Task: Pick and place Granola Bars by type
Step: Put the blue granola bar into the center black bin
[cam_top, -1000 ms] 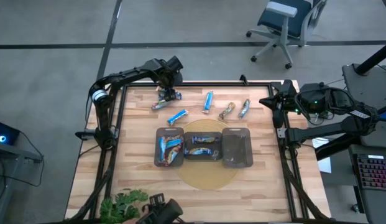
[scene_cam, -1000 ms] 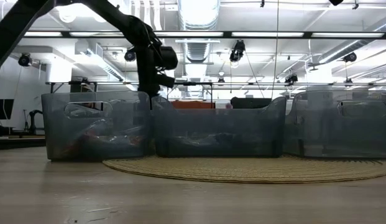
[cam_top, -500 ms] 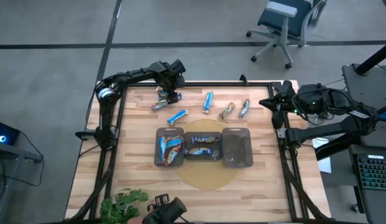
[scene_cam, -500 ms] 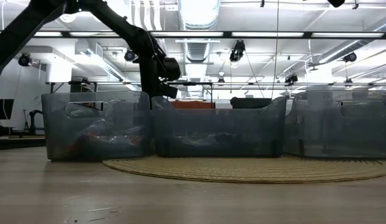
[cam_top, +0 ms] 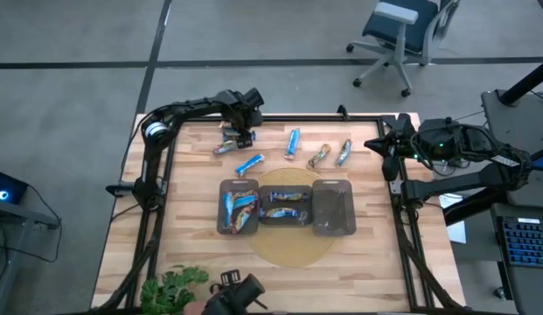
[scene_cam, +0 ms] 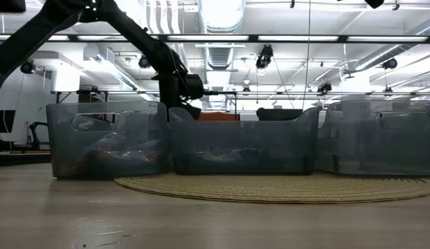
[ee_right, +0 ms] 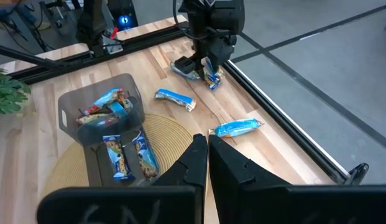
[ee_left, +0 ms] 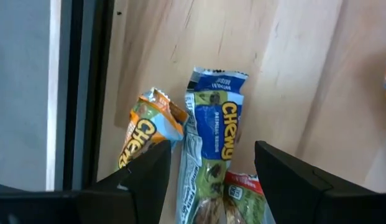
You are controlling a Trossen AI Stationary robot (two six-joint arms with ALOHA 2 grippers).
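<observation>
Left gripper (cam_top: 244,136) shifted slightly right, lower over Chewy bar pair (ee_left: 212,155); fingers wide, straddling bars, long axis running along gap. Right gripper (ee_right: 207,152) parked, pinched closed.

Both arms are basically all matte black, slim tube links with chunkier rounded joint housings, and the left arm (cam_top: 179,110) has a shiny silver ring with a bit of blue at its elbow joint, plus thin black cables trailing along it. The right arm (cam_top: 463,144) is bulkier looking, with a small green light glowing on its wrist block. The left gripper (ee_left: 210,177) has flat, angular black fingers (ee_left: 292,180) with plain smooth faces, and the right gripper (ee_right: 207,149) has the same dark wedge-shaped ones.
</observation>
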